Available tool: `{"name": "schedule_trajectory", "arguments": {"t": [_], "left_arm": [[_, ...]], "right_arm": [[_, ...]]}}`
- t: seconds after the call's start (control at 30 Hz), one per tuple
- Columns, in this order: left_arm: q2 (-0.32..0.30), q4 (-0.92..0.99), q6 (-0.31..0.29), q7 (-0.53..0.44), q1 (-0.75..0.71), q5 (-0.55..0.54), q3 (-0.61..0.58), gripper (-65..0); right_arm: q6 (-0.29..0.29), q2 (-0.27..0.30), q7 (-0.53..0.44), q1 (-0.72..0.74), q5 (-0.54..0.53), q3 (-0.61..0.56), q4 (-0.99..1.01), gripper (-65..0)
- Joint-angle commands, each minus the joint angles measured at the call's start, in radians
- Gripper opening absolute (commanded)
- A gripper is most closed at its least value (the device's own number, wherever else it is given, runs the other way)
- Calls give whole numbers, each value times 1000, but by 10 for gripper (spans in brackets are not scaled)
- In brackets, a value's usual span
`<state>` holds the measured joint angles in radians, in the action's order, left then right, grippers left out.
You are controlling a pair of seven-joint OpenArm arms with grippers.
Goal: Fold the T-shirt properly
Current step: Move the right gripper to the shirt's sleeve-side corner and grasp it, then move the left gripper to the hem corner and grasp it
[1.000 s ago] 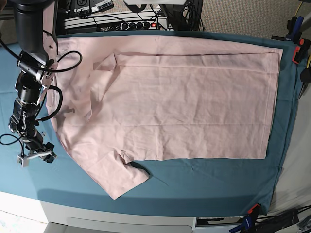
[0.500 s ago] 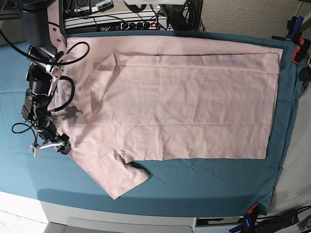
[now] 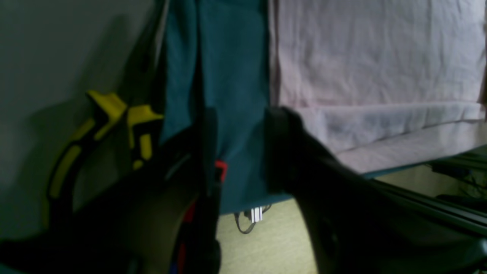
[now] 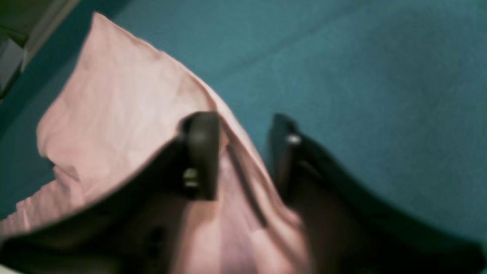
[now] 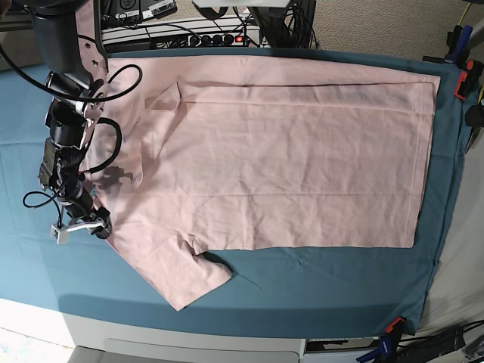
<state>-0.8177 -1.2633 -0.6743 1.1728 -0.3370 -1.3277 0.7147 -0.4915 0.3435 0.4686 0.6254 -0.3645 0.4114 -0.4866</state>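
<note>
A: Where does the large pale pink cotton T-shirt [image 5: 287,151] lie?

B: Spread plain side up on the teal table cloth [image 5: 318,280], filling most of the table. The far long edge carries a narrow fold-over, one short sleeve [image 5: 185,272] sticks out toward the near edge, and the hem reaches almost to the cloth's end by the clamps.

A: So how far along is the folding?

B: Early, I judge. Apart from that strip at the far edge, the body lies in one open layer; the sleeves and the main folds are not yet done.

A: And the grippers?

B: The right gripper [image 4: 243,156] sits at the shoulder edge, one finger [image 4: 201,152] over the pink fabric, the other on the cloth side, the edge running between them; whether they already pinch it, I cannot tell. The left gripper [image 3: 237,152] hangs past the table's end with its jaws apart, empty, only teal cloth showing between them.
</note>
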Motion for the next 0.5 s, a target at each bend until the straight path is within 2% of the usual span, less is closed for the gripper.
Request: {"name": "schedule_trajectory", "arguments": {"t": [0.0,0.07,0.17,0.27,0.37,0.47], "left_arm": [[-33,-11,-5,-23,5,-18,10,-435],[-33,-11,-4,-55,7,-18,10,-435],[-33,-11,7,-85,53,-3,6,-435],[-38,-11,63,-137,153,81,-36,-435],[-39,-11,107,-185,280,183,-156,-435],[-32,-8,137,-234,414,293,-336,-435]], "right_arm": [[-16,14,-19,31,-9,2,-16,-553],[-47,14,-24,31,-8,2,-16,-647],[-97,14,-31,31,13,2,-16,-650],[-124,14,-42,31,18,2,-16,-650],[-141,14,-55,31,18,2,-16,-650],[-142,14,-58,31,18,2,-16,-650]]}}
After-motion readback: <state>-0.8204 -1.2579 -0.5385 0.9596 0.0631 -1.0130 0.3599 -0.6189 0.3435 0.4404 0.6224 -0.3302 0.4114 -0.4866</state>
